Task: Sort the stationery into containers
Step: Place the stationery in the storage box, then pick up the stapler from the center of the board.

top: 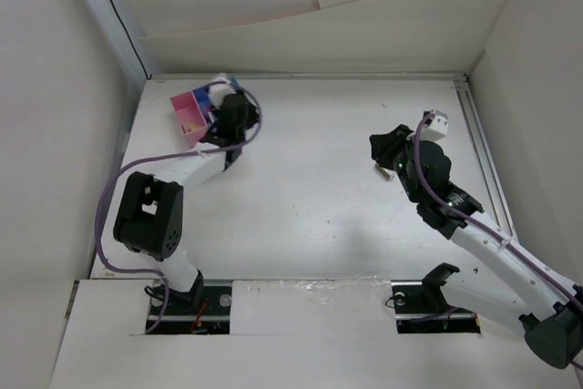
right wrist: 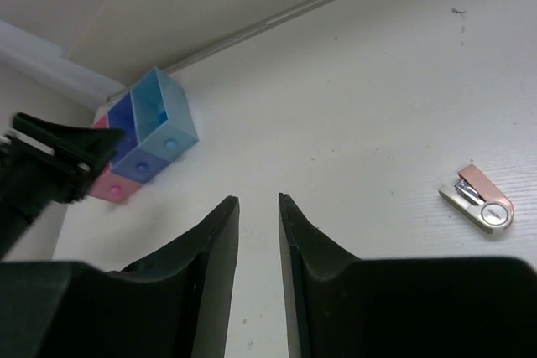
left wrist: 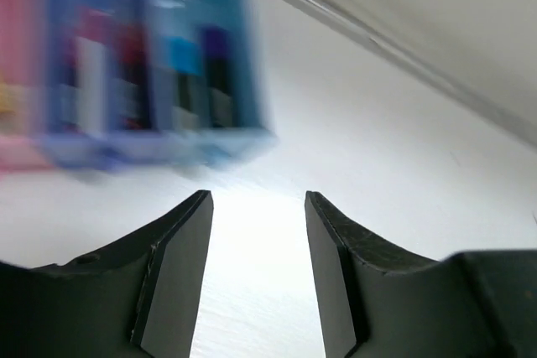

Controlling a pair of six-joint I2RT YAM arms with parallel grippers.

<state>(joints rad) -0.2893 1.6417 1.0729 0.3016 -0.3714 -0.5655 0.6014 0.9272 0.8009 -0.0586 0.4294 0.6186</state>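
Hovering right gripper: my fingers narrowly parted, empty.
Stapler: loose beside it; closing off-line would shove it away.
Left gripper: mine, spread, empty, close to containers; a swing could tip them.
Stationery: blurred, upright inside bins.

A small pink-and-silver stapler lies flat on the white table, toward its right edge.

The left arm folds at its elbow and reaches toward 1 o'clock. The left gripper holds its jaws wide apart, with nothing between them. The right arm stretches toward 10 o'clock. The right gripper has its jaws nearly together, with a narrow empty gap.
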